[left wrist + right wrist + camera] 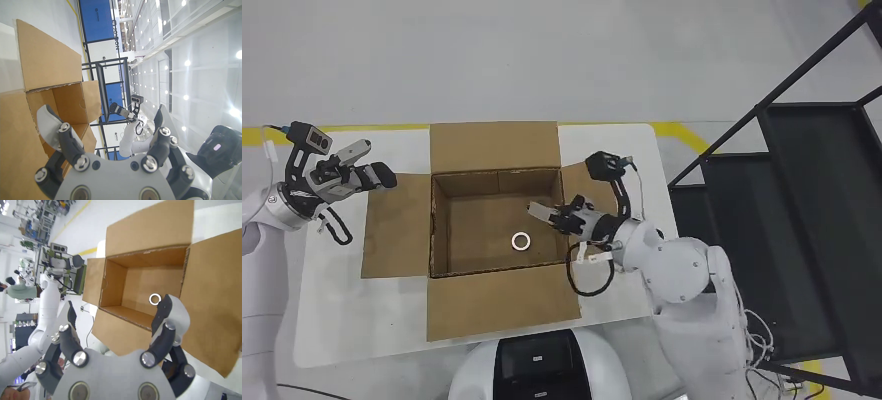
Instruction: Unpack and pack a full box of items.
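1 box [497, 148] w/ ring [520, 240] inside

Pale grey floor [542, 50], smooth; a yellow line [687, 130] runs across it behind the white table [332, 310]; a black metal shelf rack stands near the table's right side; blue panels [94, 20] in black frames along one wall, a black-framed stand [103, 91] before them; high white ceiling [208, 75] with beams; many round lights [186, 63], all lit, glare strong; cluttered racks [34, 211] far off across the hall.
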Tool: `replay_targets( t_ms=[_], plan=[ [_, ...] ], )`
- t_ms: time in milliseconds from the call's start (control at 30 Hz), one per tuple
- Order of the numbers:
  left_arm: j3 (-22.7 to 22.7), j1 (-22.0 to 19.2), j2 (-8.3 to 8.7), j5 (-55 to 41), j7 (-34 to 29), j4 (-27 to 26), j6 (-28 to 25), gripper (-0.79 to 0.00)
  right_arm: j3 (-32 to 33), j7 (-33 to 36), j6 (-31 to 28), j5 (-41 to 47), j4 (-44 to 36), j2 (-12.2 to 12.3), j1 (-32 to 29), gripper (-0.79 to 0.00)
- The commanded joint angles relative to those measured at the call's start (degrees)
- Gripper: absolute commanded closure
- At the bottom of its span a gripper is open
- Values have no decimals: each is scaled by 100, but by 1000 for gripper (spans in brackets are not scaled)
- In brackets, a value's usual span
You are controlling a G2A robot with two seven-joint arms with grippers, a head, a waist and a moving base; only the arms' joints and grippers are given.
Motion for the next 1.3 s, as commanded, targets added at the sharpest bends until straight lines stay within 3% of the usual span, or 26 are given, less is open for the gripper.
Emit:
replay_targets(
  t_ms=[0,133,167,200,233,267,400,467,533,867,967,1000,1033,1067,1267],
  plan=[
    [0,0,0,0,0,0,0,-785,-409,156,43,-115,435,-16,323,-785],
    [0,0,0,0,0,0,0,-785,-900,419,198,-387,1332,-43,854,-785],
    [0,0,0,0,0,0,0,-785,-973,467,229,-431,1542,-49,970,-637],
    [0,0,0,0,0,0,0,-785,-1013,488,272,-420,1744,-57,1076,-563],
    [0,0,0,0,0,0,0,-785,-1042,490,302,-455,1956,-61,1183,-413],
    [0,0,0,0,0,0,0,-785,-1080,488,324,-512,2158,-65,1286,-342],
    [0,0,0,0,0,0,0,-785,-1265,519,409,-489,2842,-101,1630,-219],
    [0,0,0,0,0,0,0,-785,-1419,505,445,-599,3091,-120,1769,-215],
    [0,0,0,0,0,0,0,-785,-1571,493,530,-743,3337,-141,1906,-246],
    [0,0,0,0,0,0,0,-785,-2089,372,716,-714,4439,-304,2470,-228],
    [0,0,0,0,0,0,0,-785,-2180,285,764,-653,4614,-350,2599,-274],
    [0,0,0,0,0,0,0,-785,-2212,244,793,-683,4679,-363,2643,-477],
    [0,0,0,0,0,0,0,-785,-2236,203,814,-682,4733,-376,2679,-736],
    [0,0,0,0,0,0,0,-785,-2252,149,840,-683,4784,-388,2710,-785],
    [0,0,0,0,0,0,0,-785,-2295,0,881,-699,4912,-418,2785,-785]
  ],
)
